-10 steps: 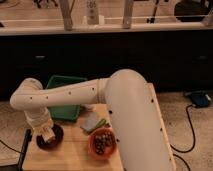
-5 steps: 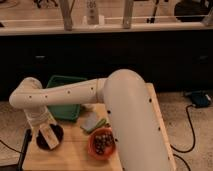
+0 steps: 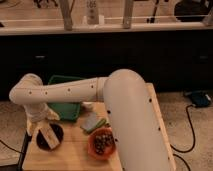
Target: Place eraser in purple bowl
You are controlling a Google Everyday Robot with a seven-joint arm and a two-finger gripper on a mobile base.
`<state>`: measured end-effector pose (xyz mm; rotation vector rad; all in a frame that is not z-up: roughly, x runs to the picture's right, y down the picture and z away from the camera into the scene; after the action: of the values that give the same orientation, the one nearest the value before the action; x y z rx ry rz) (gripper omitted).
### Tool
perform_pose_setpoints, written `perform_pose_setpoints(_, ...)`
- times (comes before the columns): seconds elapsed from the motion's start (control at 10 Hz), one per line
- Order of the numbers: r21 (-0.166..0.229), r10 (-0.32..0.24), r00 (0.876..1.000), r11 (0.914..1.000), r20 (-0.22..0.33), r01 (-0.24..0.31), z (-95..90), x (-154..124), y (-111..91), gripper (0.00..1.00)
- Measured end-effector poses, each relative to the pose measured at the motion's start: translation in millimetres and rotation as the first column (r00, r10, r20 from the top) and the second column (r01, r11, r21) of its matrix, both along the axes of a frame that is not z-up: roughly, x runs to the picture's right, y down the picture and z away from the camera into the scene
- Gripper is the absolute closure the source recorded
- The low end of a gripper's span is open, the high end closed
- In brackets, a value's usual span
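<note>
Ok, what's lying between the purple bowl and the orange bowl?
Bare wooden tabletop in the camera view; the grey-green slab sits just behind that gap. The gripper hovers over the purple bowl.

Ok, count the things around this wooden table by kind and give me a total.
Bowls: 2, a round dark purple bowl and a round orange bowl holding dark pieces.
Trays: 1, a green rectangular tray.
Slabs: 1, a flat grey-and-green slab.
Erasers: 1, a small pale cream block in the purple bowl.
Total: 5.
</note>
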<state>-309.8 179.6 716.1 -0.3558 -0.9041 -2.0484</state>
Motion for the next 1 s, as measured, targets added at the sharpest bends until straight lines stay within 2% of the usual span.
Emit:
perform_pose_setpoints(0.5, -0.024, -0.014, 1.0, 0.9996, -0.002, 0.014, 2.0, -9, -14, 0.2)
perform_pose_setpoints(1.0, -0.025, -0.016, 1.0, 0.9996, -0.001, 0.016, 1.8, -9, -14, 0.2)
